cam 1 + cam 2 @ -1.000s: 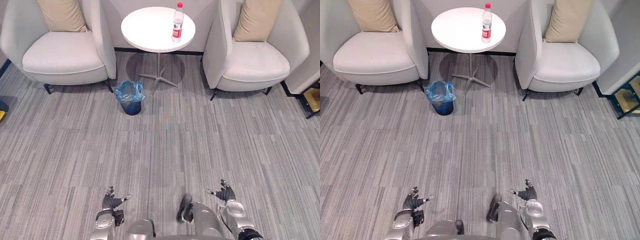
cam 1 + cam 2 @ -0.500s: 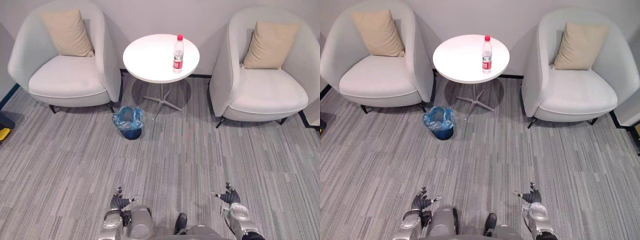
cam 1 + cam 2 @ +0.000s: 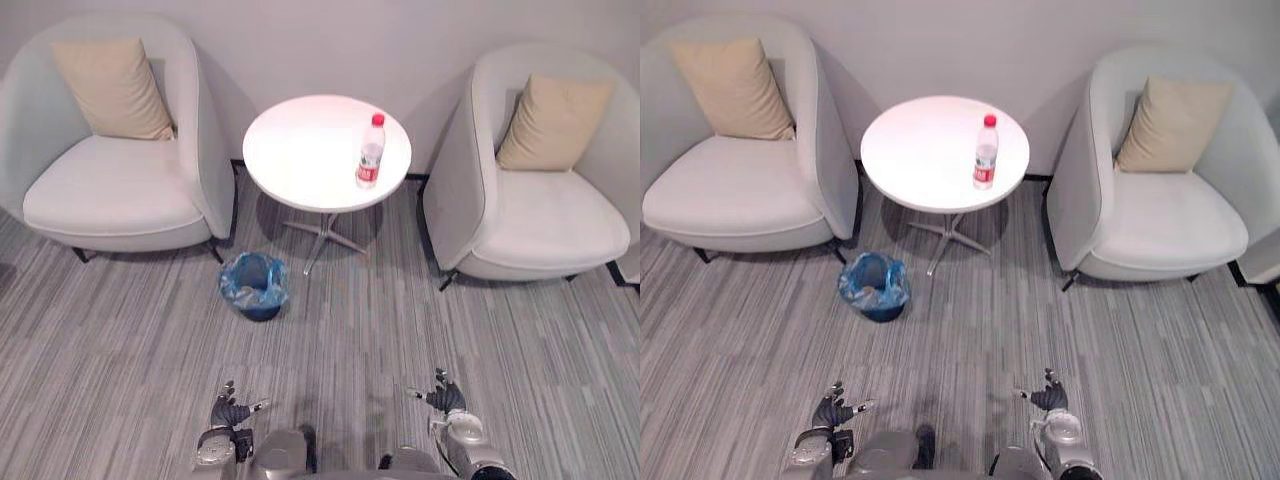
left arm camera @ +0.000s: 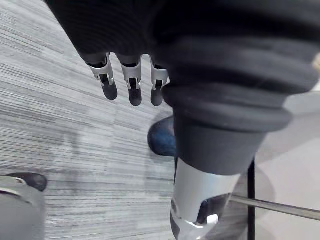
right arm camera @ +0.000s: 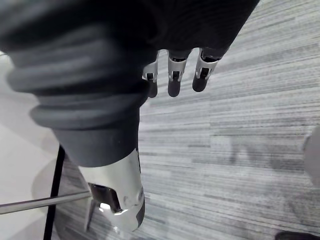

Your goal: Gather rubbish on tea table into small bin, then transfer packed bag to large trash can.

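Entry: my view has shifted, things unmoved: bottle (image 3: 370, 152) upright on tea table (image 3: 300, 150), small bin (image 3: 240, 295) on floor nearby; left hand (image 3: 228, 409) and right hand (image 3: 445, 399) loosely spread, empty; gathering unstarted.

The whole robot moved forward here: the table (image 3: 300, 150), bottle (image 3: 370, 152), bin (image 3: 254, 286) and armchairs (image 3: 110, 195) are all seen lower down now, more wall (image 3: 320, 40) is taken in, and the left robot hand (image 3: 228, 410) and right robot hand (image 3: 445, 398) are shown nearer the bottom edge.
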{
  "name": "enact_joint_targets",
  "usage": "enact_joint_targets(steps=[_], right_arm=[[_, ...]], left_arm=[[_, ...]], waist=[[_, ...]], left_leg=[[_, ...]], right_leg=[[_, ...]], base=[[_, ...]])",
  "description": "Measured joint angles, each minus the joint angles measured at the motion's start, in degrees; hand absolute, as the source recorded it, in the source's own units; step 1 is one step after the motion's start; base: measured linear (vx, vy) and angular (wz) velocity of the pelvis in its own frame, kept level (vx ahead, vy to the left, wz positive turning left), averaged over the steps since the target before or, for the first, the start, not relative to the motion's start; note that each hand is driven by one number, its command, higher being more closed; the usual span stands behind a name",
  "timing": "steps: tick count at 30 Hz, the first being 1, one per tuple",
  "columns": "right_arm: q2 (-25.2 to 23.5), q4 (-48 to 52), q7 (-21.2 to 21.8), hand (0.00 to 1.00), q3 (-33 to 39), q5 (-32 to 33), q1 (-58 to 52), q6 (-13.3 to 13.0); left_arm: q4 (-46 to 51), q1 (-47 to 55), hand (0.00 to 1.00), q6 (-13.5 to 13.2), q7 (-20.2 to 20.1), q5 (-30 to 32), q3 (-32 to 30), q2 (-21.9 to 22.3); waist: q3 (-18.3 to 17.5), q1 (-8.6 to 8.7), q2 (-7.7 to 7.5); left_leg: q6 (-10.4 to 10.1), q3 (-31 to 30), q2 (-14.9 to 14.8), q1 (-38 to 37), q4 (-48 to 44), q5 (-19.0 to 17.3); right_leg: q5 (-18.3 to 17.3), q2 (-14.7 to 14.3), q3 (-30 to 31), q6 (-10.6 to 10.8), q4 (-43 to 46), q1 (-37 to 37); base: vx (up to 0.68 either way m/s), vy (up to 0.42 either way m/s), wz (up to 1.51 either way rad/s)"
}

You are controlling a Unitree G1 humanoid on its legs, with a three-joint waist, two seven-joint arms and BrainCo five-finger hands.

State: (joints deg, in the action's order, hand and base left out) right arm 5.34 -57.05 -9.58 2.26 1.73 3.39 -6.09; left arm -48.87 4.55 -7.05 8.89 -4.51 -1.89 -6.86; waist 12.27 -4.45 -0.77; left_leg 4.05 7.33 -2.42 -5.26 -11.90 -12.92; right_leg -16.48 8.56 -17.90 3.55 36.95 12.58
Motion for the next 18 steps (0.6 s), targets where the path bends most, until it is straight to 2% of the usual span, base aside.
enact_joint_targets(steps=[1,2,3,4,5,6,7,8,9,10,11,12,13,15,18], right_arm=[[0.1,0.0,0.0,0.0,0.0,-0.1,0.5,0.0],[0.2,0.0,0.0,0.0,0.0,-0.1,0.4,0.0],[0.3,0.0,0.0,0.0,0.0,-0.1,-0.7,0.0],[0.2,0.0,0.1,0.0,0.0,-0.1,-1.4,0.0],[0.6,-0.3,0.3,0.0,0.0,-0.1,-2.2,0.0],[1.6,-0.6,0.7,0.0,0.0,-0.2,-2.0,0.3],[2.0,-0.6,0.9,0.0,0.0,-0.2,-2.2,0.2],[2.1,-0.6,1.0,0.0,0.1,-0.2,-2.0,0.1],[2.0,-0.7,1.0,0.0,0.1,-0.2,-1.9,0.2],[2.0,-0.7,1.0,0.0,-0.1,-0.1,-2.3,0.2],[2.0,-0.6,0.9,0.0,-0.3,-0.1,-2.5,0.1],[2.0,-0.7,0.9,0.0,-0.4,0.0,-2.8,0.1],[1.9,-0.7,0.8,0.0,-0.3,0.1,-2.9,0.1],[2.0,-0.4,0.8,0.0,0.1,0.6,-2.5,-0.1],[2.0,-0.1,0.7,0.0,1.2,1.1,-1.3,-0.1]], left_arm=[[-0.2,0.0,0.0,0.0,0.0,0.0,0.0,0.0],[-0.2,-0.2,0.0,0.0,0.0,0.0,0.0,0.0],[-0.3,0.0,0.0,0.0,0.0,0.0,0.0,-0.2],[-0.4,0.2,0.0,0.0,0.0,0.1,0.0,-0.5],[-1.5,-0.2,0.0,-0.1,0.0,0.1,-0.3,-0.3],[-2.5,-0.5,0.0,0.1,-0.1,0.2,-0.6,0.9],[-2.6,-0.5,0.0,0.0,0.0,0.2,-0.6,1.7],[-2.8,-0.8,0.0,0.0,-0.1,0.2,-0.6,2.0],[-3.0,-1.6,0.0,0.0,-0.1,0.2,-0.6,2.4],[-3.0,-1.8,0.0,0.0,-0.1,0.2,-0.6,2.7],[-3.0,-1.8,0.0,0.1,-0.1,0.2,-0.6,2.8],[-3.0,-1.8,0.0,0.1,-0.1,0.2,-0.6,2.9],[-3.0,-1.7,0.0,0.0,-0.1,0.2,-0.6,2.9],[-2.9,-1.4,0.0,0.1,-0.1,0.2,-0.6,3.1],[-2.9,-1.4,0.0,0.1,-0.1,0.2,-0.5,3.4]], waist=[[0.3,0.62,0.69],[0.4,0.67,0.82],[0.1,0.62,0.24],[-0.2,0.58,-0.58],[-0.2,0.62,-0.52],[-1.0,0.5,1.32],[-1.7,0.77,2.27],[-1.8,0.91,2.67],[-1.9,1.1,2.77],[-1.7,1.05,2.81],[-1.4,1.08,2.85],[-0.8,0.46,2.74],[-0.6,0.27,2.39],[-0.5,0.24,1.9],[-0.3,0.11,1.91]], left_leg=[[-0.1,-0.3,-1.3,-1.3,0.1,0.0],[-0.5,-0.4,-1.7,-2.1,0.1,-0.2],[-3.7,-0.9,-2.0,-4.4,0.1,-1.0],[-5.0,-1.3,-1.5,-5.1,0.1,-1.9],[-7.3,-2.6,-1.6,-6.8,-0.1,-3.6],[-8.1,-3.3,-3.8,-7.2,-0.3,-3.5],[-8.5,-4.4,-5.1,-6.6,-1.0,-3.2],[-8.7,-5.2,-5.8,-5.8,-2.2,-3.1],[-9.7,-6.7,-6.9,-2.9,-7.6,-2.5],[-11.8,-7.8,-8.0,1.2,-17.6,-1.2],[-12.6,-7.9,-8.8,3.4,-23.7,0.1],[-12.4,-6.7,-10.4,7.1,-33.7,0.8],[-10.1,-3.9,-11.5,10.3,-38.3,-0.6],[-7.9,0.2,-11.1,14.9,-35.6,-2.0],[-7.8,2.4,-8.4,18.4,-19.4,-1.5]], right_leg=[[1.6,-1.9,-0.1,-1.3,-7.1,1.6],[3.4,-2.6,0.2,-1.7,-10.8,2.1],[11.1,-4.1,1.4,-1.4,-21.8,1.6],[15.9,-4.0,2.6,-1.6,-25.1,1.2],[22.4,-3.8,3.9,-4.6,-23.6,1.3],[20.5,-5.4,3.4,-5.1,-21.6,1.4],[19.0,-6.5,2.2,-5.6,-22.2,1.0],[18.4,-7.1,1.5,-5.8,-22.6,0.7],[17.6,-7.9,0.3,-6.3,-24.0,-0.6],[16.7,-8.9,-0.7,-6.4,-26.2,-3.5],[16.5,-9.3,-1.0,-6.5,-27.7,-5.6],[16.2,-10.1,-1.6,-6.9,-30.0,-9.8],[15.9,-10.4,-1.9,-7.1,-31.6,-12.8],[15.4,-9.8,-2.2,-6.6,-33.3,-14.5],[14.4,-8.4,-2.2,-5.2,-33.0,-15.1]], base=[[0.32,-0.092,0.13],[0.51,-0.18,0.25],[0.35,-0.135,0.25],[0.46,-0.21,0.41],[0.36,-0.154,0.28],[0.52,-0.249,0.25],[0.4,-0.18,0.12],[0.38,-0.218,0.31],[0.41,-0.249,0.43],[0.39,-0.247,0.47],[0.34,-0.213,0.41],[0.26,-0.126,0.27],[0.24,-0.112,0.21],[0.2,-0.034,0.11],[0.2,0.089,0.05]])
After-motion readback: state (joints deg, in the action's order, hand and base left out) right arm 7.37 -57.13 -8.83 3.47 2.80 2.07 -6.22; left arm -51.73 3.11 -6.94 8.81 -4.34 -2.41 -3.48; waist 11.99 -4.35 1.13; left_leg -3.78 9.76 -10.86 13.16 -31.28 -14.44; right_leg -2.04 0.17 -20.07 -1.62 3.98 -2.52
